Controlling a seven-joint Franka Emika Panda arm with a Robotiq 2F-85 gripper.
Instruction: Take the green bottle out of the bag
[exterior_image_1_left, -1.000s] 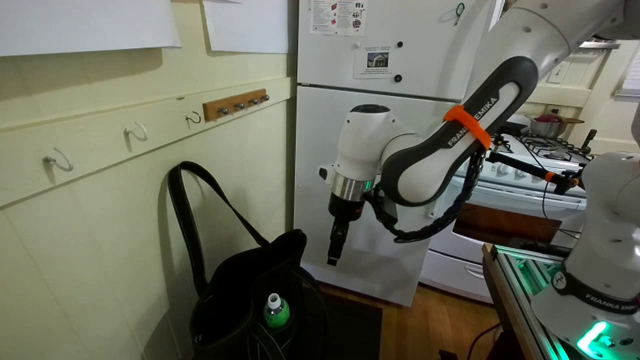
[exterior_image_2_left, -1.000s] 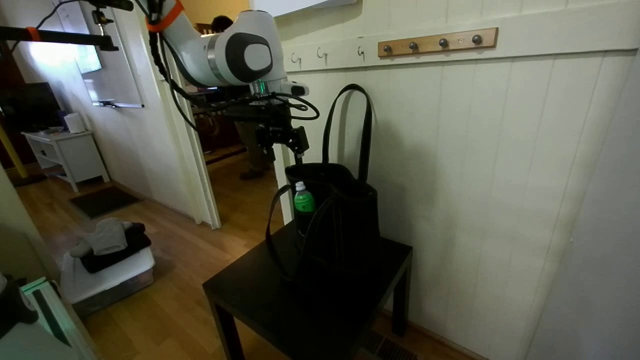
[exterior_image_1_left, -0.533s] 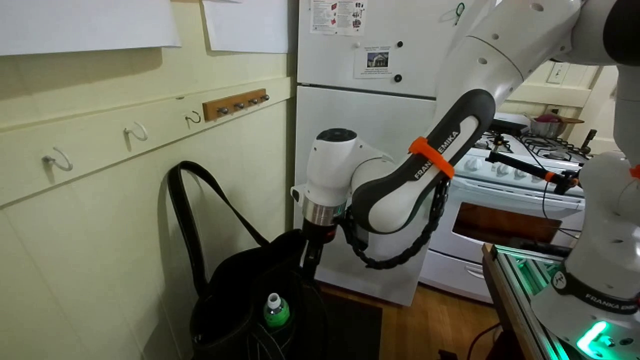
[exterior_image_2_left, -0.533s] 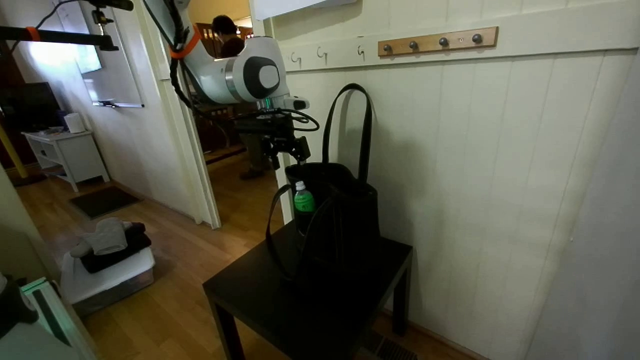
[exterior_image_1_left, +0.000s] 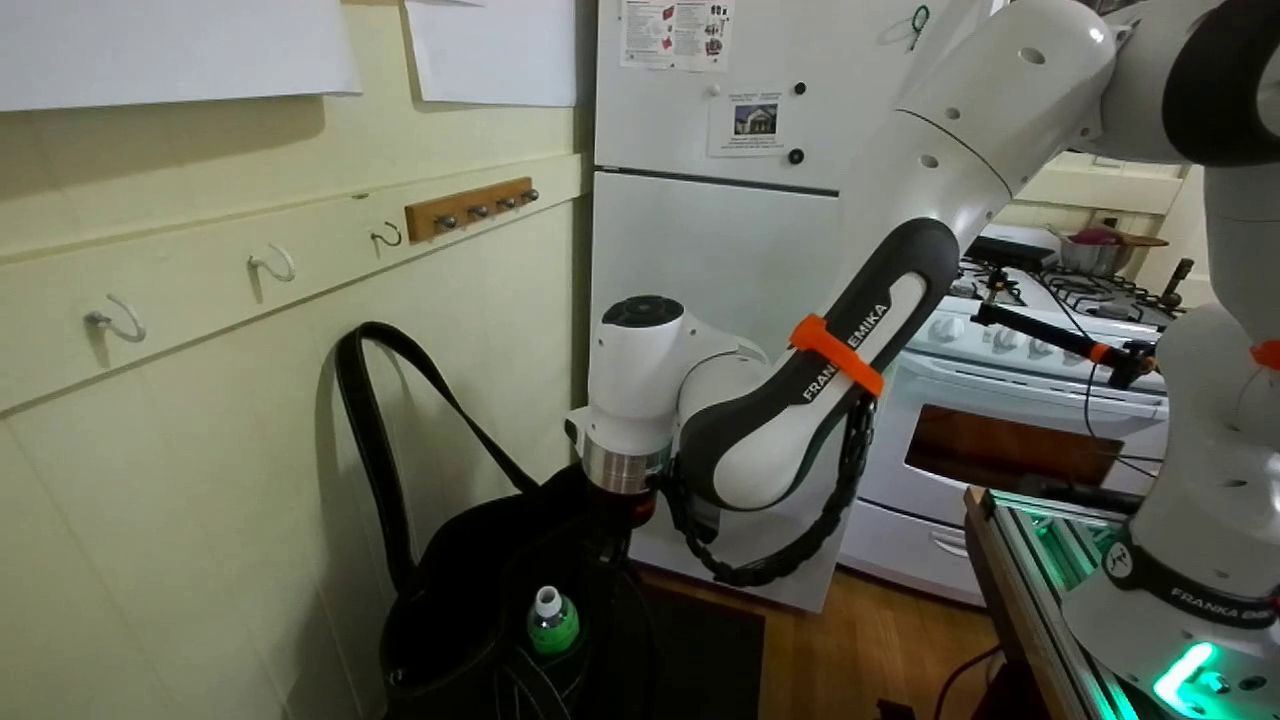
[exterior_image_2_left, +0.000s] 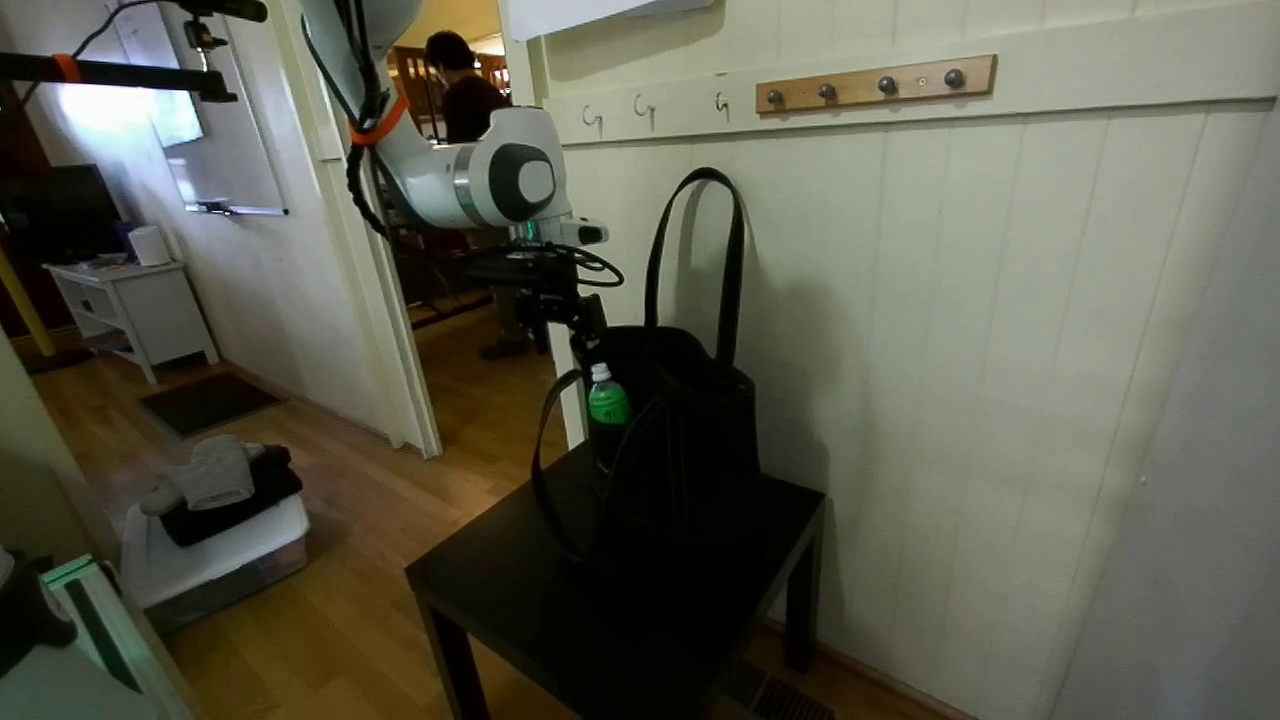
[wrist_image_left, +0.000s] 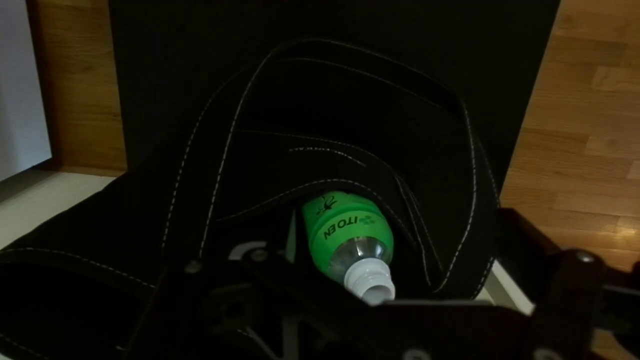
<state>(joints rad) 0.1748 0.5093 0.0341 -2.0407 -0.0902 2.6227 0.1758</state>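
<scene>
Lower than half a second ago, the white robot arm (exterior_image_1_left: 890, 270) now dips near a pale wall (exterior_image_2_left: 950, 300). In an exterior view a white fridge (exterior_image_1_left: 730, 240) stands behind it, with a white stove (exterior_image_1_left: 1000, 390) to the fridge's right. In an exterior view a person (exterior_image_2_left: 472, 105) shows farther back, partly hidden by the arm. On the black surface (exterior_image_2_left: 500, 580), near the wall, the soft black bag (exterior_image_2_left: 690, 450) sits upright. One long handle (exterior_image_2_left: 738, 250) rises in a loop beside the wall, while the second handle (exterior_image_2_left: 537, 455) droops over the bag's side; in the wrist view its loop runs around a stitched pocket (wrist_image_left: 300, 167). Just at the bag's rim hangs the end effector (exterior_image_2_left: 566, 343), its two fingers (exterior_image_2_left: 590, 322) spread apart, and its dark parts fill the foot of the wrist view. I cannot tell whether it touches the bag. The green bottle (wrist_image_left: 350, 240) is in the bag, standing in that side pocket with its lower part hidden. Dark lettering runs across its label (wrist_image_left: 347, 224), and its white top (wrist_image_left: 369, 276) points up close to one of the fingers, touching or not I cannot tell.
</scene>
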